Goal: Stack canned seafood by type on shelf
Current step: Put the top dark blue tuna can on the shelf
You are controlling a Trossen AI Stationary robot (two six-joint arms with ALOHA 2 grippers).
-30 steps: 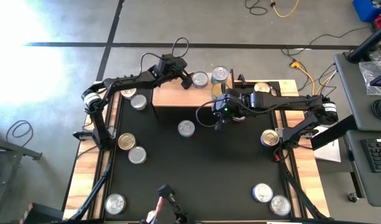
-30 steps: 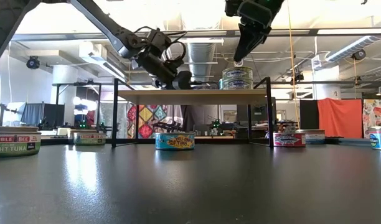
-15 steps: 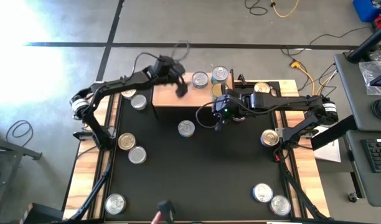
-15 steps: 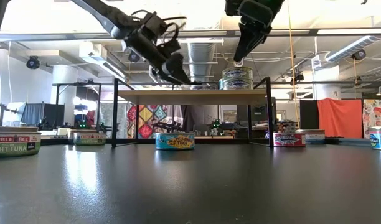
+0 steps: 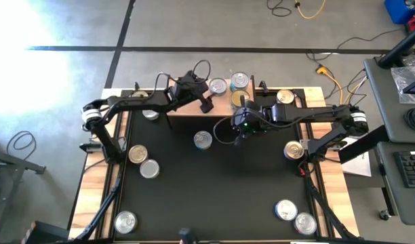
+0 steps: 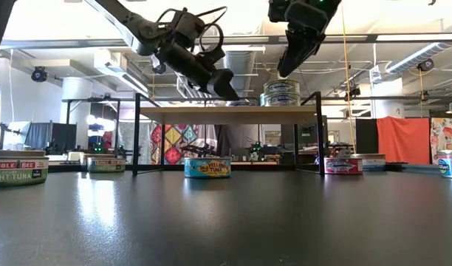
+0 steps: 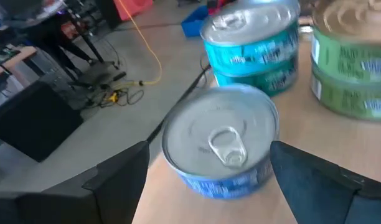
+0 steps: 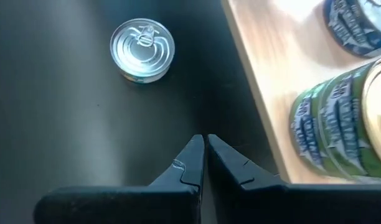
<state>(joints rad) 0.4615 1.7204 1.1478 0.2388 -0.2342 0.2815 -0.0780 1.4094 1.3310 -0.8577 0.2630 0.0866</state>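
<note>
Silver-lidded, blue-banded tin [image 7: 220, 146], probably tuna.

"LIGHT TUNA" — left can [image 6: 18, 167], "TUNA" — middle can [image 6: 207, 168]

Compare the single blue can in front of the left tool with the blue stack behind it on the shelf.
The single blue can sits alone on the shelf; the blue stack is two cans high. The single can lies between the left tool's open fingers; the stack stands farther off, beside a green stack. Both have blue labels and silver pull-tab lids.
</note>
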